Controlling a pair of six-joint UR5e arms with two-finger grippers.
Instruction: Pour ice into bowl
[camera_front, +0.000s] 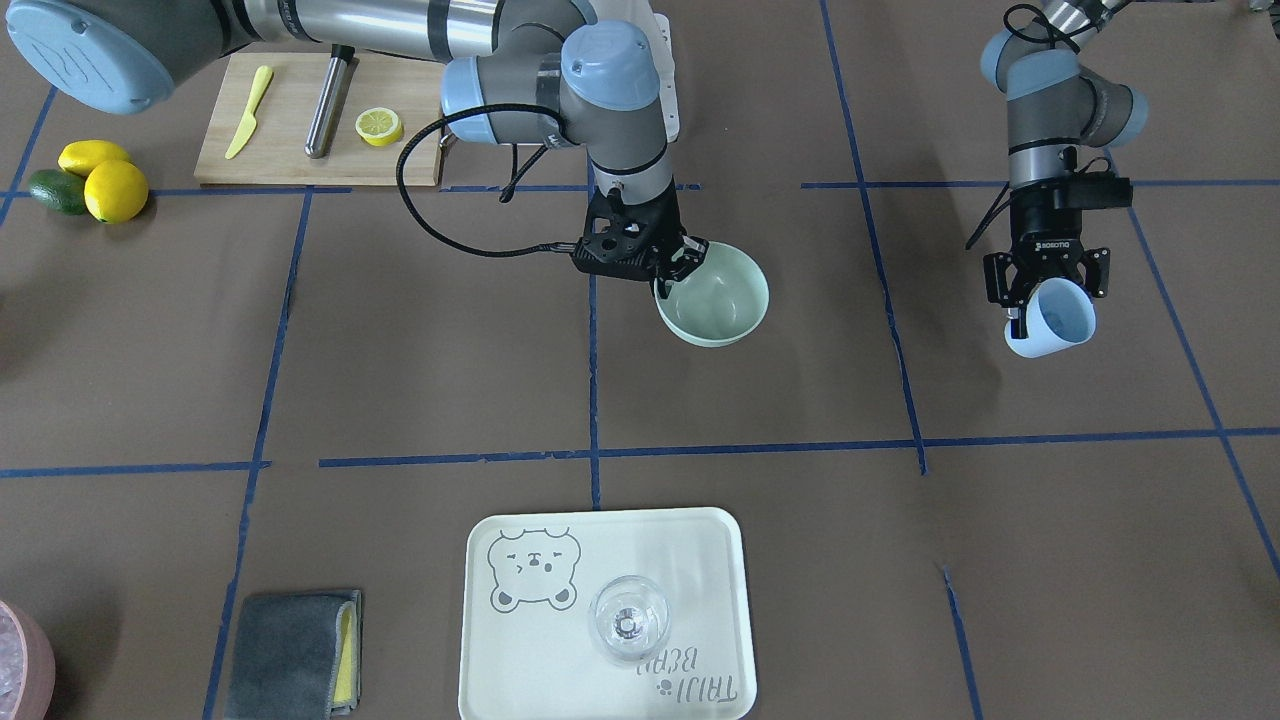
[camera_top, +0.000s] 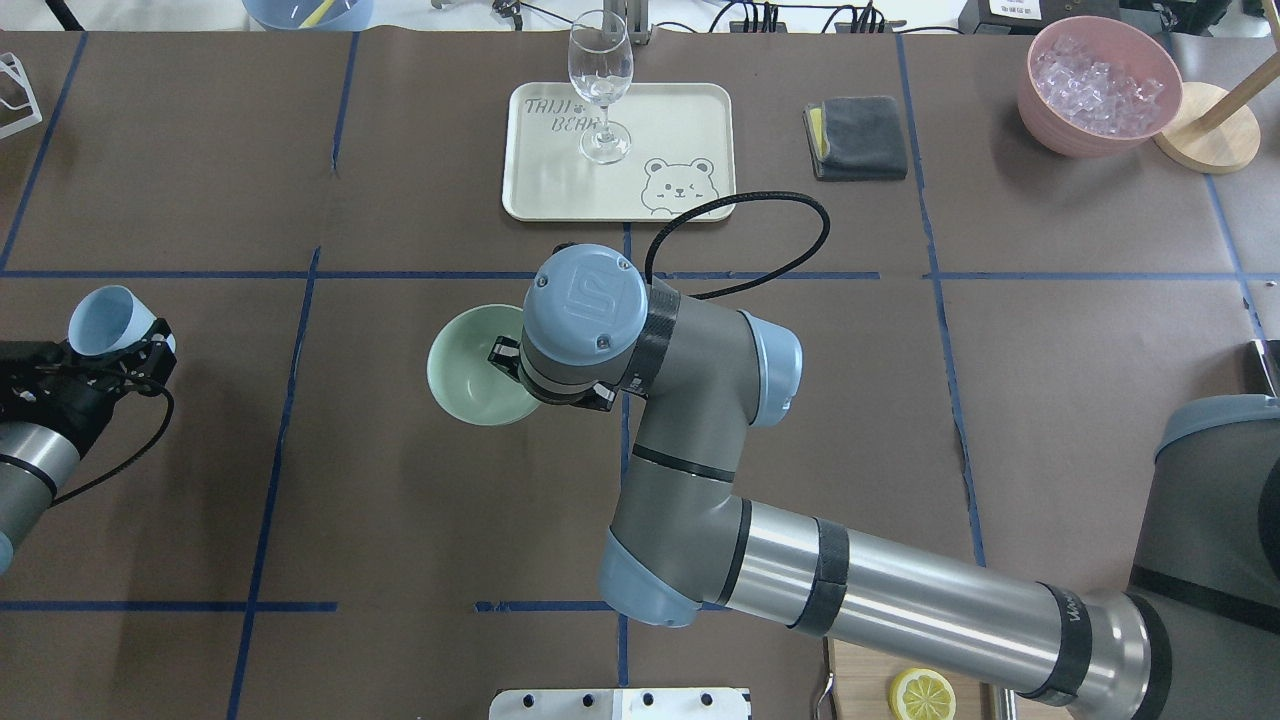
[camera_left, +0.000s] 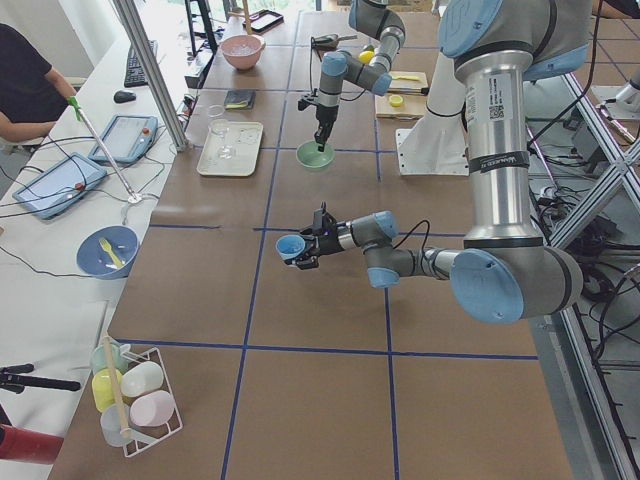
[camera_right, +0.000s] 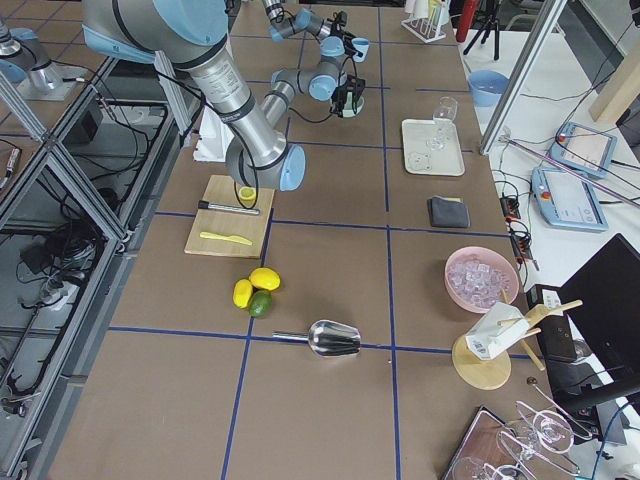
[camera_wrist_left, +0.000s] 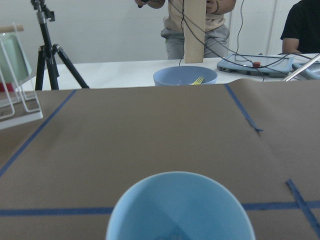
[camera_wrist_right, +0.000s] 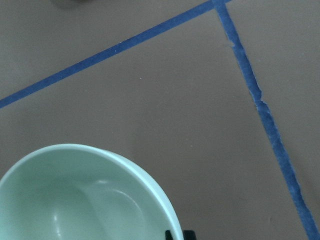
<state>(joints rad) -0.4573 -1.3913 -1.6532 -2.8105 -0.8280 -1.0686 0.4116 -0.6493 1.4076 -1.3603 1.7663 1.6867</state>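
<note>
The pale mint-green bowl (camera_front: 722, 300) is held just above the table's middle and looks empty; it also shows in the overhead view (camera_top: 465, 372) and the right wrist view (camera_wrist_right: 75, 195). My right gripper (camera_front: 682, 264) is shut on the bowl's rim, one finger inside and one outside. My left gripper (camera_front: 1048, 290) is shut on a light blue cup (camera_front: 1055, 320), held tilted above the table far to the bowl's side (camera_top: 103, 320). The cup's mouth fills the bottom of the left wrist view (camera_wrist_left: 180, 210). No heap of ice shows; the cup's bottom is cut off.
A cream tray (camera_top: 690, 110) with a clear wine glass (camera_top: 600, 85) lies beyond the bowl. A grey cloth (camera_top: 858, 137) and a pink container of ice (camera_top: 1098, 85) are at the far right. A cutting board (camera_front: 290, 150), lemons (camera_front: 112, 185) and a metal scoop (camera_right: 335, 338) are on the robot's right.
</note>
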